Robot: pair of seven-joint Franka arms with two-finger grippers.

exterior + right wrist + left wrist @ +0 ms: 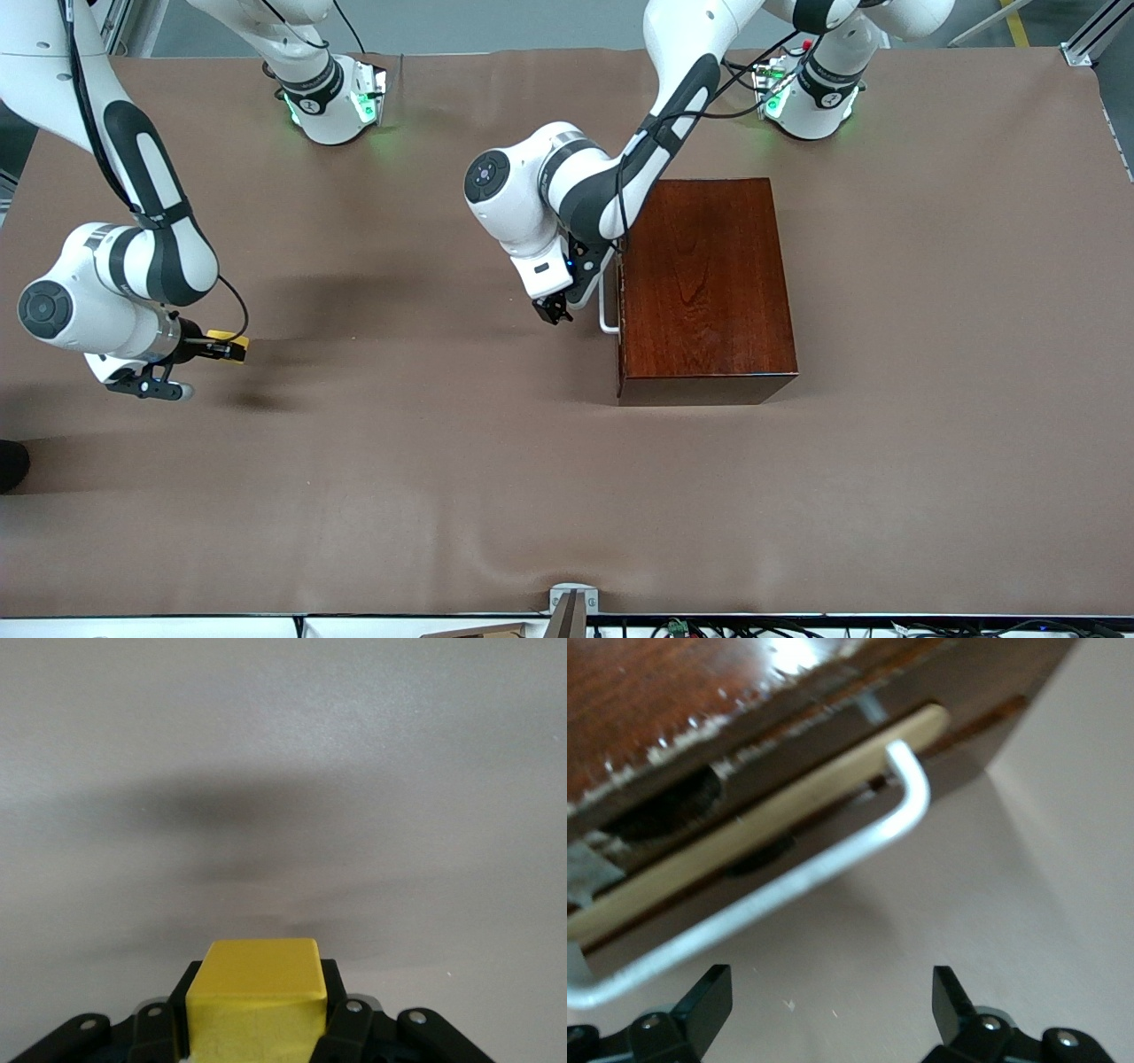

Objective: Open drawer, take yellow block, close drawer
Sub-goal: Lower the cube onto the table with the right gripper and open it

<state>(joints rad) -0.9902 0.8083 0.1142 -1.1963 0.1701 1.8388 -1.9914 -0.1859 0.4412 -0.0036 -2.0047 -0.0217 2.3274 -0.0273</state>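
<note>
Right wrist view shows your right end effector (255, 1028) pinching the yellow block (257, 992) by two flat sides up in the air over the bare brown bench (443, 487) at the right arm's end; the block looks small, light and hard, so a soft squeeze on its flat faces should do. The drawer (757, 828) looks almost all the way in its shiny wooden box (704, 288), and your left end effector (554, 310) hangs spread just in front of the white loop handle (824, 868). That thin stiff handle looks like the best place to push or pull, and there is lots of free cloth all around.
</note>
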